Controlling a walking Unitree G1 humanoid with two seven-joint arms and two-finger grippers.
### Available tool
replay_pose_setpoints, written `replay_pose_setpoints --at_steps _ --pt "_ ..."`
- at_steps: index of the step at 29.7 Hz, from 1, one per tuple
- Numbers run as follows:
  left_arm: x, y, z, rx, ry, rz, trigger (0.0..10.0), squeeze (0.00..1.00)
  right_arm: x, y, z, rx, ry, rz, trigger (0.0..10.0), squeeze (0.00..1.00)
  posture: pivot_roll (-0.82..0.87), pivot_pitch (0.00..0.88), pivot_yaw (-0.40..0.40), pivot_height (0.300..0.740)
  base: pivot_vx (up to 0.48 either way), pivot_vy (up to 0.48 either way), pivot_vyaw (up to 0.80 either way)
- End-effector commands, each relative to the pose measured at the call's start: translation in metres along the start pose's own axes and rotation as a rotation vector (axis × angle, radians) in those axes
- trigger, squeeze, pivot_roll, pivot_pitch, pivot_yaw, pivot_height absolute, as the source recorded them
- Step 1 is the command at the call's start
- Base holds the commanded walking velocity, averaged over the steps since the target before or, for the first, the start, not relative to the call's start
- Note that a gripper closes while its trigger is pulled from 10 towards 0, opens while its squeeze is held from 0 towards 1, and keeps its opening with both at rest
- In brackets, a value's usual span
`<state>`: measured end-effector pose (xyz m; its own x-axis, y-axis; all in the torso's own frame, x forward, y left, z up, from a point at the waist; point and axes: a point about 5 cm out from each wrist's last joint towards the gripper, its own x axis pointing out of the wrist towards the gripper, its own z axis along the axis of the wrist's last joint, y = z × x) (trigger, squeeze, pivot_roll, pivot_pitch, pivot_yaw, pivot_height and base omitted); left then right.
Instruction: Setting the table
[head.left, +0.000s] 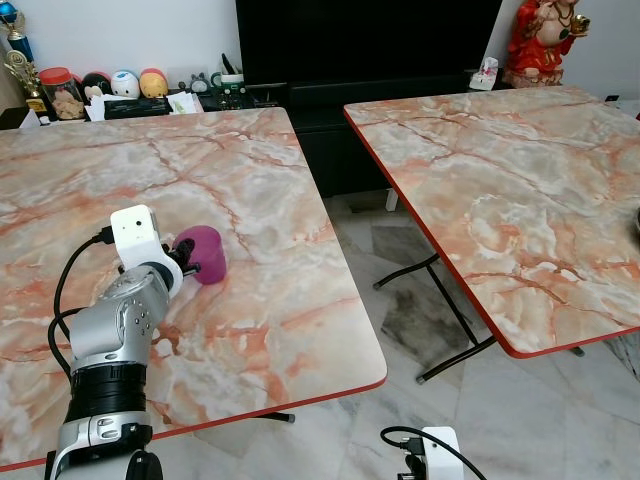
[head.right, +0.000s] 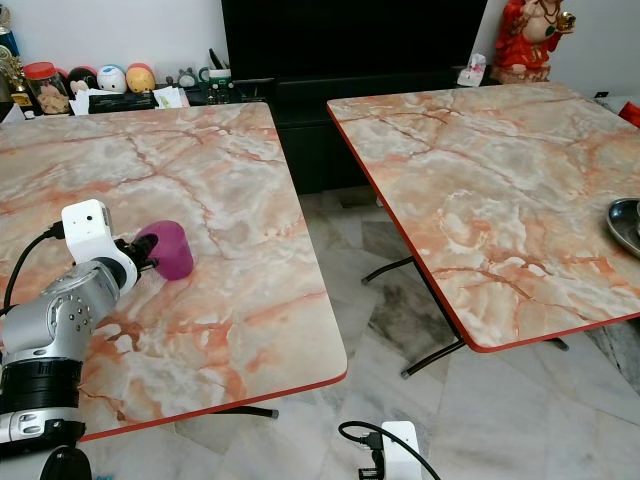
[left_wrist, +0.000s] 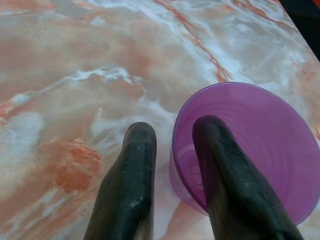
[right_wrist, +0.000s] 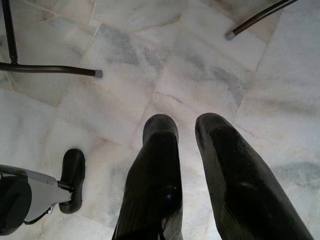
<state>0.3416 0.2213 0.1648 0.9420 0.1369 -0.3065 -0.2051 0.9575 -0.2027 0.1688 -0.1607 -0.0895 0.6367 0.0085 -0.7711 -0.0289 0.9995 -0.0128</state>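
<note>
A purple plastic cup (head.left: 205, 254) is tipped on its side on the left marble table (head.left: 250, 170), its mouth facing my left arm. My left gripper (left_wrist: 172, 132) is at the cup (left_wrist: 260, 145), with one black finger inside the mouth and the other outside, the cup's wall between them. My right gripper (right_wrist: 186, 125) hangs idle low over the floor, fingers close together with nothing between them.
A second marble table (head.left: 520, 190) stands to the right, across a gap of tiled floor (head.left: 400, 250). A metal dish (head.right: 625, 222) lies at its right edge. Jars, toys and a trophy line the low shelf (head.left: 120, 95) behind, next to a dark TV.
</note>
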Motion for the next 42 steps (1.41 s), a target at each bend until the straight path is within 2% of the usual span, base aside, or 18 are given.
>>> replay_pose_setpoints --at_steps 1,2,3,4,5,6,26,28,30,31,32,33,34,35,37,39,40,42 --pt "-0.001 -0.001 -0.005 -0.006 0.024 -0.010 10.0 0.00 0.000 -0.002 -0.001 -0.001 0.011 -0.003 10.0 0.00 0.19 0.000 -0.037 0.740 0.000 0.000 0.00" --pt "-0.001 -0.001 -0.004 -0.007 0.022 -0.009 9.4 0.00 0.000 -0.002 -0.001 -0.001 0.011 -0.003 10.0 0.00 0.19 0.000 -0.037 0.740 0.000 0.000 0.00" --pt "-0.001 -0.001 -0.003 -0.009 0.016 -0.005 4.1 0.00 0.000 -0.002 -0.001 -0.001 0.010 -0.003 10.0 0.00 0.19 0.000 -0.037 0.740 0.000 0.000 0.00" --pt "-0.001 -0.001 -0.003 -0.009 0.016 -0.005 4.1 0.00 0.000 -0.002 -0.001 -0.001 0.010 -0.003 10.0 0.00 0.19 0.000 -0.037 0.740 0.000 0.000 0.00" --pt "-0.001 -0.001 -0.002 -0.010 0.012 -0.004 1.1 0.00 0.000 -0.002 -0.001 -0.002 0.010 -0.003 10.0 0.00 0.19 0.000 -0.037 0.740 0.000 0.000 0.00" --pt "-0.001 -0.001 -0.002 -0.011 0.011 -0.004 0.0 0.00 0.000 -0.002 0.000 -0.002 0.010 -0.003 10.0 0.00 0.19 0.000 -0.037 0.740 0.000 0.000 0.00" --pt "-0.003 -0.004 0.000 -0.014 -0.013 -0.024 0.0 0.00 0.000 -0.002 0.000 -0.003 0.011 -0.003 10.0 0.00 0.19 0.000 -0.038 0.740 0.000 0.000 0.00" --pt "-0.004 -0.005 0.002 -0.008 -0.044 -0.028 0.0 0.00 0.000 -0.002 -0.001 -0.003 0.011 -0.004 10.0 0.00 0.19 0.000 -0.038 0.740 0.000 0.000 0.00" --pt "-0.008 -0.009 0.008 0.043 -0.127 -0.058 0.0 0.00 0.000 -0.002 -0.001 -0.002 0.012 -0.005 10.0 0.00 0.19 0.000 -0.037 0.740 0.000 0.000 0.00" --pt "-0.019 -0.020 0.020 0.069 -0.265 -0.128 0.7 0.00 0.000 -0.002 -0.001 0.004 0.013 -0.008 10.0 0.00 0.19 0.000 -0.038 0.740 0.000 0.000 0.00" --pt "-0.023 -0.024 0.023 0.069 -0.307 -0.153 0.7 0.00 0.000 -0.003 -0.001 0.006 0.013 -0.010 10.0 0.00 0.19 0.000 -0.039 0.740 0.000 0.000 0.00" --pt "-0.027 -0.028 0.025 0.068 -0.338 -0.183 5.5 0.00 0.000 -0.003 -0.002 0.009 0.013 -0.011 10.0 0.00 0.19 0.000 -0.039 0.740 0.000 0.000 0.00" --pt "-0.027 -0.028 0.025 0.068 -0.338 -0.183 5.5 0.00 0.000 -0.003 -0.002 0.009 0.013 -0.011 10.0 0.00 0.19 0.000 -0.039 0.740 0.000 0.000 0.00" --pt "-0.035 -0.034 0.026 0.083 -0.380 -0.228 10.0 0.00 0.000 -0.003 -0.002 0.012 0.013 -0.014 10.0 0.00 0.19 0.000 -0.043 0.740 0.000 0.000 0.00" --pt "-0.039 -0.036 0.026 0.080 -0.402 -0.248 10.0 0.00 0.000 -0.003 -0.002 0.016 0.014 -0.016 10.0 0.00 0.19 0.000 -0.043 0.740 0.000 0.000 0.00" --pt "-0.050 -0.043 0.023 0.053 -0.467 -0.313 10.0 0.00 0.000 -0.003 -0.003 0.053 0.015 -0.029 10.0 0.00 0.19 0.000 -0.044 0.740 0.000 0.000 0.00" --pt "-0.055 -0.049 0.020 0.087 -0.496 -0.347 10.0 0.00 -0.001 -0.004 -0.004 0.092 0.015 -0.041 10.0 0.00 0.19 0.000 -0.043 0.740 0.000 0.000 0.00" --pt "-0.056 -0.050 0.020 0.098 -0.502 -0.353 10.0 0.00 -0.001 -0.004 -0.004 0.101 0.015 -0.044 10.0 0.00 0.19 0.000 -0.043 0.740 0.000 0.000 0.00"
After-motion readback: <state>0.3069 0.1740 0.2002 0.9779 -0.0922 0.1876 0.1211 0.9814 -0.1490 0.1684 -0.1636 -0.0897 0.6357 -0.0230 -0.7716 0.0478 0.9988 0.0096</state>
